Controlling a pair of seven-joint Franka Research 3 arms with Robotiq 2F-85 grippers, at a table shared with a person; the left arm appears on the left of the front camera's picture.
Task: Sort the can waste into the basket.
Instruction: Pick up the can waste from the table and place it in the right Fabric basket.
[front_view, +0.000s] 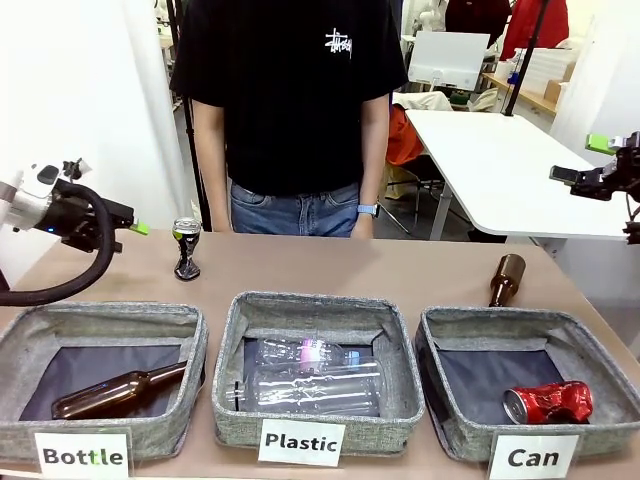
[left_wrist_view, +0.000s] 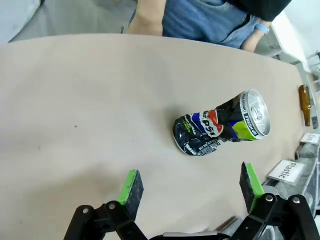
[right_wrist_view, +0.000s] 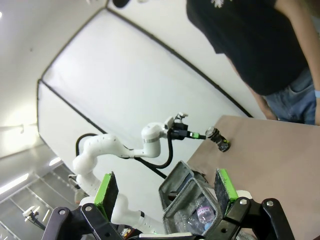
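Fingers apart, the left gripper (left_wrist_view: 190, 181) hovers short of the black can (left_wrist_view: 220, 127), left of mid-frame on the counter (left_wrist_view: 75, 100); the red can (front_view: 548, 402) sits in the basket (front_view: 490, 320), lower right. The right gripper (right_wrist_view: 165, 187) also has its fingers apart. An off-centre close could send the crumpled can rolling away.

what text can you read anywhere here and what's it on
"Bottle": left label, on the left basket.
"Plastic": middle label, on the middle basket.
"Can": right label, on the right basket.
"EPSI", part of a Pepsi logo: crushed black can.
Too small or blurred: that can's rim band, the red can, the T-shirt logo.
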